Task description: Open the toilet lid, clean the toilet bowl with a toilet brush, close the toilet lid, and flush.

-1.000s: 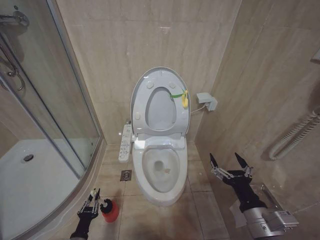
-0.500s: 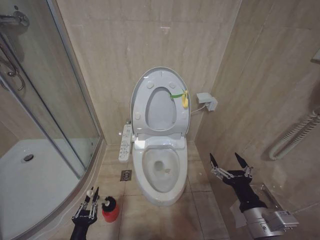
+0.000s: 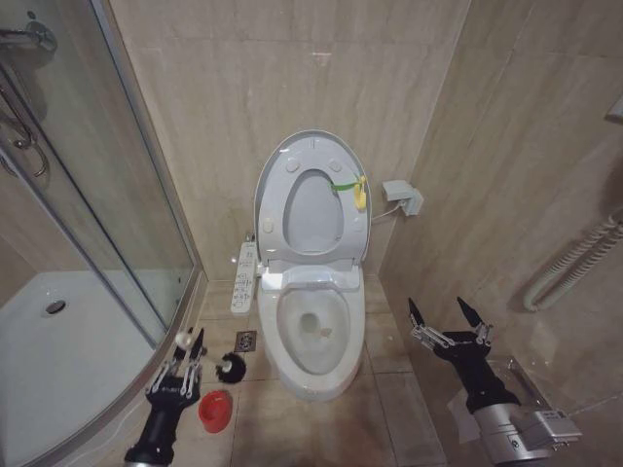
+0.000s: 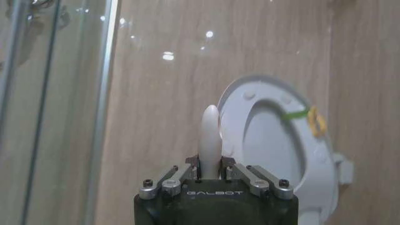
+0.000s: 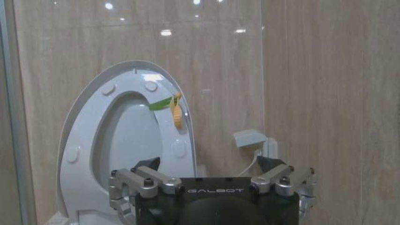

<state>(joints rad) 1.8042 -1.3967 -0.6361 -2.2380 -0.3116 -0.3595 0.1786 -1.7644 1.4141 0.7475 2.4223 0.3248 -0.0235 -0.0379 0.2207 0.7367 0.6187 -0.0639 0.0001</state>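
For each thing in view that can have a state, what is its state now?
toilet lid: raised, against the wall.
toilet bowl: uncovered.
toilet brush: out of its holder, held by left gripper.
red holder: empty, on floor.
left gripper: shut on brush handle.
right gripper: open, holding nothing.

The toilet lid (image 3: 311,199) stood upright against the wall behind the toilet bowl (image 3: 313,336); the toilet brush (image 3: 230,367) hung left of the bowl, above its holder cup (image 3: 215,411) on the floor.
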